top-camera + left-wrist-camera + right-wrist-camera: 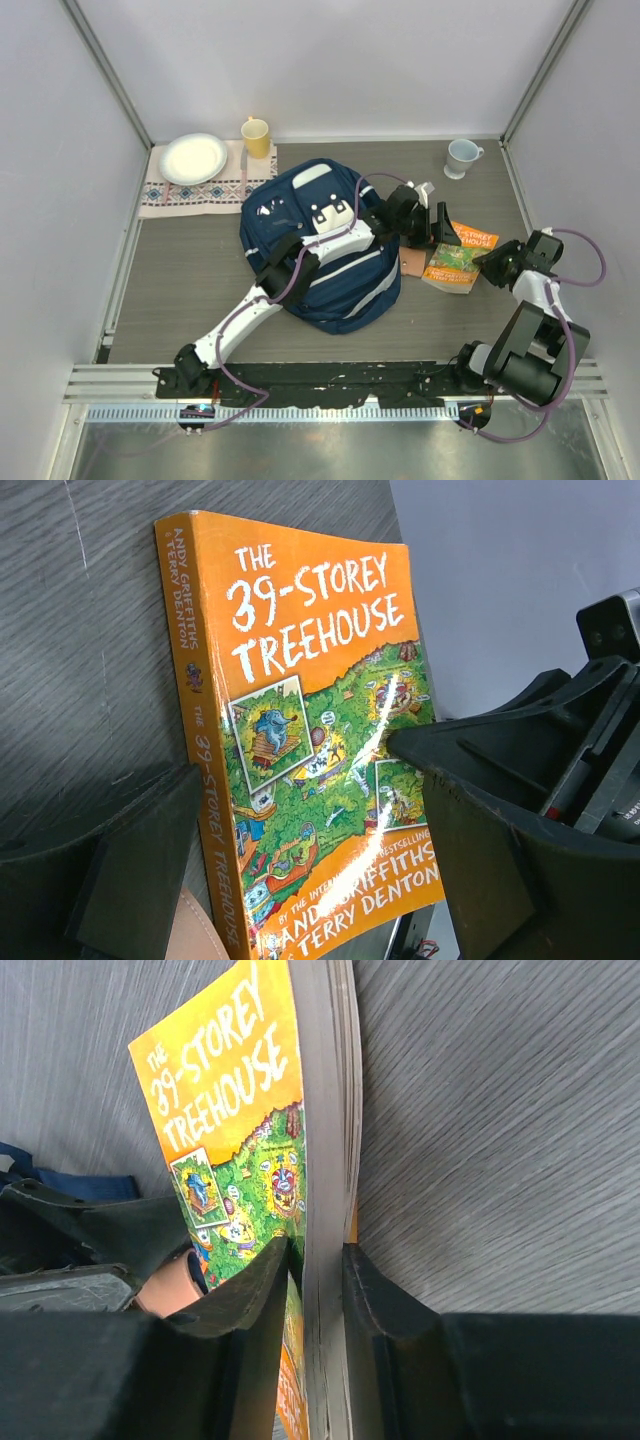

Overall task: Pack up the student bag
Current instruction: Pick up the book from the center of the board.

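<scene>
I see student bag (pixel 350 292) flat on counter (pixel 200 270) beneath my left arm | left jaws apart just right of it, facing 39-Storey Treehouse book (pixel 462 252) | right jaws clamped on that book's page edge

Backpack (pixel 360 285): large, navy-blue fabric with white stripes and a white buckled front flap. Lies flat, front side up, at centre of frame.
</scene>
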Controlling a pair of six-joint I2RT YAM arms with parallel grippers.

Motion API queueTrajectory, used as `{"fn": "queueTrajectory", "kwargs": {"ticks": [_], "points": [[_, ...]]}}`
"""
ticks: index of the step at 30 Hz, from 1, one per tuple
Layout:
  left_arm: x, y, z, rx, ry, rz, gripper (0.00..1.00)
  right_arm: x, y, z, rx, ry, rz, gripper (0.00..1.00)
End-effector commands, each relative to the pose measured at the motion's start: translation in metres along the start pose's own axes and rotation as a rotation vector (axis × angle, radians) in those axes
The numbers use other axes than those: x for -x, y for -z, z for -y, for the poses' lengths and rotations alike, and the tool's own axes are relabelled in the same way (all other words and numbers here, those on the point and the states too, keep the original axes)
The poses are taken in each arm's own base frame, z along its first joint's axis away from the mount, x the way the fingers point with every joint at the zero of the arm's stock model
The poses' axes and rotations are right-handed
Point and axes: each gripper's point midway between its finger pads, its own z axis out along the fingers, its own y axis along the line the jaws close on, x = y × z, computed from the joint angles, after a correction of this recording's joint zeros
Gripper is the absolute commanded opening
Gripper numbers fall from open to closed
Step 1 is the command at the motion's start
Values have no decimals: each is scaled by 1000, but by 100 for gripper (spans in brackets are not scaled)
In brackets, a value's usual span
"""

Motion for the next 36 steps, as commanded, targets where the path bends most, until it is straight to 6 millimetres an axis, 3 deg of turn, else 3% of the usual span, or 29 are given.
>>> {"fn": "queueTrajectory", "kwargs": {"ticks": [1,4,5,10,11,13,14,15,17,22,23,24,25,26,27,28,29,30,31,32,34,35,36], "points": [[-25,-1,66,-183,-31,-82,93,-11,1,-25,103,4,-86,26],[-25,-1,67,-184,-36,-83,93,-10,-1,-24,93,0,-88,11],[-25,0,68,-184,-37,-83,93,-8,0,-23,84,1,-82,1],[-18,7,73,-156,-78,-62,95,21,19,-25,14,20,43,1],[-10,12,82,-161,-120,-34,97,29,23,-22,-19,18,79,1],[-8,18,81,-126,-141,-29,99,45,37,-27,-39,20,134,1],[-1,22,83,-107,-178,0,100,51,45,-31,-37,26,164,1],[10,33,96,-110,-210,30,100,57,52,-37,-29,24,181,1],[16,44,95,-70,-262,54,100,62,64,-49,14,25,204,1],[53,97,114,-5,-326,184,100,67,89,-84,162,38,245,1],[65,110,112,4,-323,216,100,66,92,-92,194,46,237,1],[64,116,101,10,-306,225,100,64,95,-98,225,42,220,1],[75,138,122,-20,-315,268,100,58,99,-108,277,45,187,1],[87,153,121,-24,-311,300,99,57,101,-118,339,58,182,1],[84,160,112,-30,-286,300,99,54,104,-127,394,67,170,1],[92,185,133,-73,-293,336,100,44,110,-140,484,61,109,1],[99,200,133,-92,-280,356,100,42,112,-150,548,85,100,1],[95,208,129,-119,-275,356,100,38,115,-159,592,100,76,1],[93,226,143,-159,-277,352,99,33,116,-165,622,114,50,1],[94,237,143,-160,-280,357,99,24,121,-180,667,157,27,1],[83,246,127,-127,-270,339,99,14,127,-196,711,203,21,1],[84,262,137,-137,-286,367,100,12,128,-203,724,209,30,1],[75,264,123,-113,-270,363,100,-1,130,-212,753,230,1,1]]}}
